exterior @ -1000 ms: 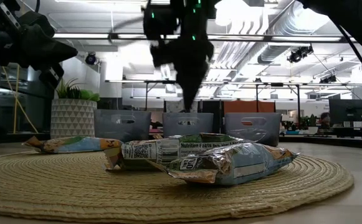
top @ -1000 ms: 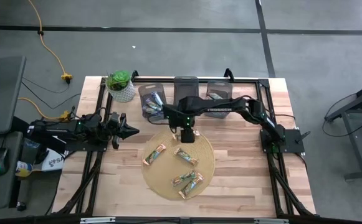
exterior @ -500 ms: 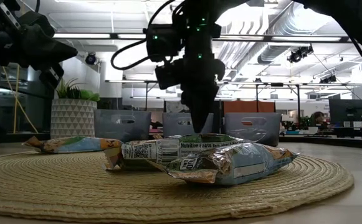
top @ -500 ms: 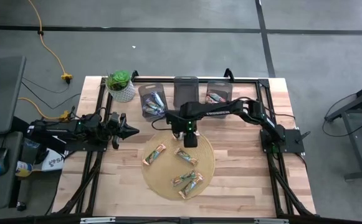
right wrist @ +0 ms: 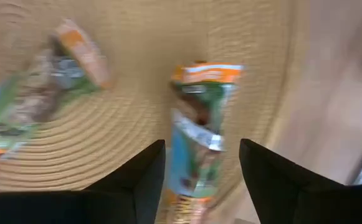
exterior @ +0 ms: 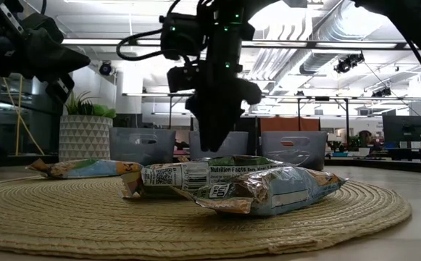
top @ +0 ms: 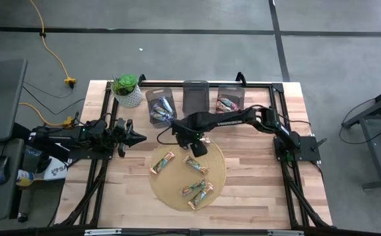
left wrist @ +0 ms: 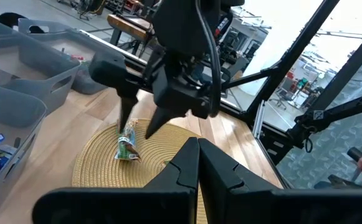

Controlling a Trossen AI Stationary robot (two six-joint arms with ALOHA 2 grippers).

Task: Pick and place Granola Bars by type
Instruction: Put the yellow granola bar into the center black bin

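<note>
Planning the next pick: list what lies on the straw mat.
Five granola bars lie on the mat: one at its back edge, one at its left, one near the middle under the open right gripper, two overlapping at the front. Whether anything lies under those two cannot be seen.

We see the Granola Bars (top: 195, 163) in shiny wrappers of green, tan-orange and silvery blue, one (exterior: 188, 174) showing a white panel with black print. They lie on a straw-yellow woven mat (top: 218, 172) with a ringed weave, over a pale wood-plank tabletop (top: 256, 190). The bins (top: 195, 96) are translucent grey, and a green plant (top: 125, 82) sits in a white patterned pot (top: 130, 98).
</note>
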